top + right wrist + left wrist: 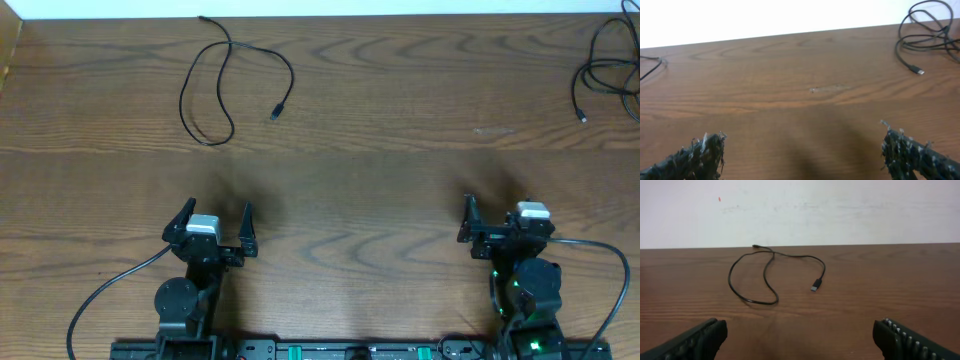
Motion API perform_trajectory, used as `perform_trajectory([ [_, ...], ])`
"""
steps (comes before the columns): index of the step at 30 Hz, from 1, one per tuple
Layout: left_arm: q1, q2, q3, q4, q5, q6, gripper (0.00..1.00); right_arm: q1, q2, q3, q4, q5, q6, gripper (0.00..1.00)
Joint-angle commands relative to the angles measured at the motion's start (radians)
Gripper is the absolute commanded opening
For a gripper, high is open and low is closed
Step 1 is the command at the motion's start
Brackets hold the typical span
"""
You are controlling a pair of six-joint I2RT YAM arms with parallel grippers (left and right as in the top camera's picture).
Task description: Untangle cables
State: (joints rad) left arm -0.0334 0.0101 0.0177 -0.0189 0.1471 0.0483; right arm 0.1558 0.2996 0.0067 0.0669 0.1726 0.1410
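Hovering high by the front edge of the table with the left gripper spread wide and pinching nothing. Showing the same on the right gripper: jaws apart and empty in its wrist view.

Finding one black cable alone at the far left, lying in a loose loop and crossing itself once, with its plug free on bare wood. Finding the tangle at the far right corner, several black strands overlapping and running partly out of the overhead view (so not counting the cords in it, nor spotting a white one). Judging the job partly done, with one cord apart and the knot waiting.

Probably reaching next with the right arm, as the nearer one. Aiming for the loose end trailing out of the bundle towards the front rather than for the dense middle, and so avoiding tighter crossings from a pull on a buried strand. Closing on a single strand only, low against the wood. Drawing it slowly towards open table and watching for drag on the rest. Stopping and regripping closer to the crossing at any sign of snagging. Doubting any help from the left arm, sitting well apart from that corner.
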Motion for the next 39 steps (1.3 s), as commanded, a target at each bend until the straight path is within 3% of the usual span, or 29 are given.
perform_trajectory([
  [1, 0.005, -0.005, -0.014, -0.040, 0.009, -0.008, 0.98, -0.031, -0.082, -0.001, -0.062, -0.010, -0.007, 0.99],
  [4, 0.005, -0.005, -0.014, -0.040, 0.009, -0.009, 0.98, -0.044, -0.154, -0.001, -0.130, -0.023, -0.008, 0.99],
  [14, 0.005, -0.005, -0.014, -0.040, 0.009, -0.008, 0.98, -0.089, -0.293, -0.001, -0.129, -0.025, -0.008, 0.99],
  [39, 0.005, -0.005, -0.014, -0.040, 0.009, -0.009, 0.98, -0.105, -0.294, -0.001, -0.128, -0.025, -0.007, 0.99],
])
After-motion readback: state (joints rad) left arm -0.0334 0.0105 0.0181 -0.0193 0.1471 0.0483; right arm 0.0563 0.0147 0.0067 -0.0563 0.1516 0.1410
